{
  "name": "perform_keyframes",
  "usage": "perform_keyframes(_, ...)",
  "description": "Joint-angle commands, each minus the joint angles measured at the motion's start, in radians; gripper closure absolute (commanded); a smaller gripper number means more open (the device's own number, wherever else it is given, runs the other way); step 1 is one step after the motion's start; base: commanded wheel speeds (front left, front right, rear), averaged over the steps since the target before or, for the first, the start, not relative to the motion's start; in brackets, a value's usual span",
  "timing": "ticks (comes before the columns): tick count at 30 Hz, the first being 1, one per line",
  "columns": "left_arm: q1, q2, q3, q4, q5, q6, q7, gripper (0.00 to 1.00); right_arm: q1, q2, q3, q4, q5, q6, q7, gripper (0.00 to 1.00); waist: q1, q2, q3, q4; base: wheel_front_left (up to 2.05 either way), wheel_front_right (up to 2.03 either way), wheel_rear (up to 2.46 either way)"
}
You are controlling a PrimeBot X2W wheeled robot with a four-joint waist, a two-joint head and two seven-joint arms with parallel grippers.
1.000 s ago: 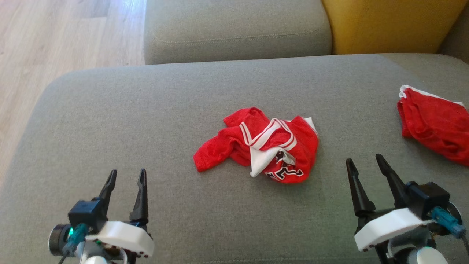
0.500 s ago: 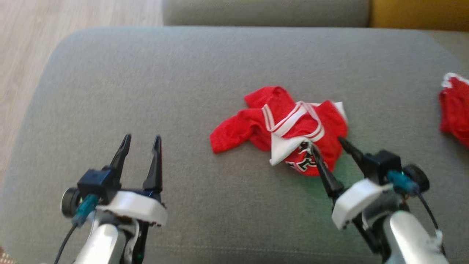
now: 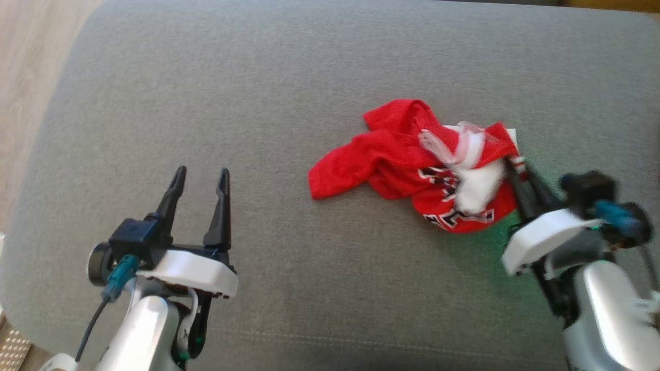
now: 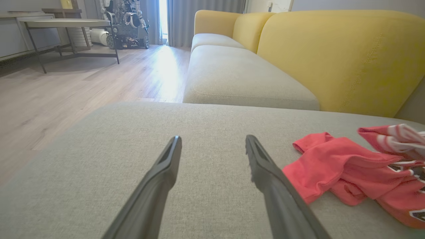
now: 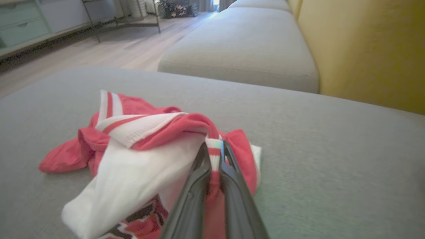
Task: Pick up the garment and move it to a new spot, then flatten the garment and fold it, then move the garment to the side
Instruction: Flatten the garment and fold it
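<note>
The garment (image 3: 407, 159) is a crumpled red jersey with white trim and black lettering, lying right of centre on the grey cushion (image 3: 258, 103). My right gripper (image 3: 515, 167) is shut on its right edge; in the right wrist view the two fingers pinch a red-and-white striped hem (image 5: 214, 147) of the garment (image 5: 139, 166). My left gripper (image 3: 201, 175) stands open over bare cushion to the left of the garment, nothing between its fingers (image 4: 212, 142). In the left wrist view the garment (image 4: 348, 169) lies to the right.
Wooden floor (image 3: 26, 56) runs along the cushion's left edge. In the left wrist view a second grey seat (image 4: 239, 79) and yellow backrests (image 4: 342, 56) stand beyond the cushion, with a table (image 4: 66, 26) and another robot (image 4: 124, 20) far across the room.
My right gripper reached in to the garment's right edge and shut on its hem, tugging the cloth. The head camera tilted down and shifted. My left gripper stays open.
</note>
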Motion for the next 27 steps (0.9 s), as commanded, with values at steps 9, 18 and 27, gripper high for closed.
perform_keyframes(9,-0.032,0.008,0.065,-0.045,0.029,-0.018,-0.012,0.0,0.105,0.082,-0.266,-0.056,0.044,-0.001,-0.008,0.9,0.0,0.0,-0.005,-0.071,0.0,0.0,0.0)
perform_keyframes(18,-0.015,0.003,0.077,-0.036,0.038,-0.023,-0.012,0.0,0.155,0.092,-0.316,-0.011,0.091,-0.001,-0.04,0.0,0.0,0.0,-0.018,-0.089,0.0,0.0,0.0)
perform_keyframes(27,0.038,0.012,0.101,-0.04,0.037,-0.01,-0.012,0.0,0.212,0.092,-0.214,-0.223,0.085,-0.001,-0.121,0.0,0.0,0.0,-0.076,-0.107,0.0,0.0,0.0)
